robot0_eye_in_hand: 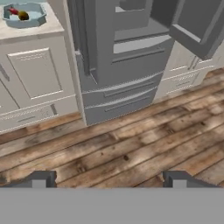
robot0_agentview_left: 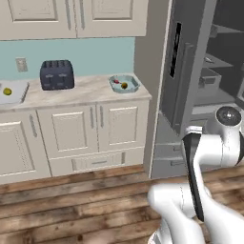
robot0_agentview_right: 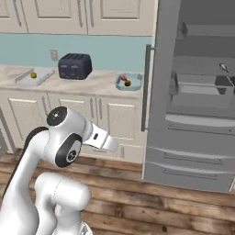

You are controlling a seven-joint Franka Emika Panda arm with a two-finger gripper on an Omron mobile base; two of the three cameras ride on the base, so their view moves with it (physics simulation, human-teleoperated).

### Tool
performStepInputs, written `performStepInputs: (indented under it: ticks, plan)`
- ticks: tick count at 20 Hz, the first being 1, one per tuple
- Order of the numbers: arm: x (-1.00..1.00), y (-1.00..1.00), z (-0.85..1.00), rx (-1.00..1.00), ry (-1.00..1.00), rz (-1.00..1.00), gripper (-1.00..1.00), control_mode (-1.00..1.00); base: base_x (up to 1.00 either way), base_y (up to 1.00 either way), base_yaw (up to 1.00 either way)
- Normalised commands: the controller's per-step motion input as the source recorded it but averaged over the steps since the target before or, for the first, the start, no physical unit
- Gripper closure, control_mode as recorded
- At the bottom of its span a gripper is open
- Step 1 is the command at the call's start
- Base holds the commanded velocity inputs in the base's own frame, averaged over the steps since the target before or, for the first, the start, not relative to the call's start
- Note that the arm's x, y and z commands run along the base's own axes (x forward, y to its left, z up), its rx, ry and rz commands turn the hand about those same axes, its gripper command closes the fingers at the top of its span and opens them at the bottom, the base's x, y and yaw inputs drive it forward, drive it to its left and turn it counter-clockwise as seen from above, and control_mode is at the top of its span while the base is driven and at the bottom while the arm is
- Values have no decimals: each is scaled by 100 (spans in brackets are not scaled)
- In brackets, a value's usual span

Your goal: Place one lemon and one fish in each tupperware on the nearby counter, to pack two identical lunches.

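We see the pale blue-grey tupperware [robot0_agentview_left: 124, 84] with cut corners right of centre in the left base view, on the beige marbled counter [robot0_agentview_left: 90, 93] near its right end, just beside the open grey fridge [robot0_agentview_left: 200, 71]. Inside it lie a small red-orange fish [robot0_agentview_left: 116, 81] and a yellow lemon [robot0_agentview_left: 124, 86], close together; the fish is so small that we can only say its long axis seems to slant from upper left to lower right in the hand view, and which end is the head we cannot tell. At the far left edge of the left base view the flat light grey tupperware [robot0_agentview_left: 12, 92] is cut off by the frame and holds one lemon [robot0_agentview_left: 7, 91]; in the right base view it appears whole at upper left, a shallow rectangle lying at a slant. Between the two containers stands a boxy dark navy toaster [robot0_agentview_left: 56, 74] against the pale teal wall. Below the worktop we see cream panelled cabinet doors [robot0_agentview_left: 95, 128] with slim metal handles, and a wood-plank floor [robot0_eye_in_hand: 131, 144] with a rough streaked grain. The fridge shelves look smooth and grey; what sits on them is too blurred to name. In the hand view the gripper [robot0_eye_in_hand: 111, 179] points down at the floor, its two dark fingertips [robot0_eye_in_hand: 41, 179] set wide apart at the bottom edge with nothing between them.
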Motion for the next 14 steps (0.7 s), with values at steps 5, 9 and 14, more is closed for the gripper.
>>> performStepInputs:
  ticks: [5, 9, 14]
  plan:
    - [0, 0, 0, 0, 0, 0, -100, 100, -39, -100, 0]
    - [0, 0, 0, 0, 0, 0, -100, 100, 42, -96, 14]
    - [0, 0, 0, 0, 0, 0, -100, 100, 100, -55, 17]
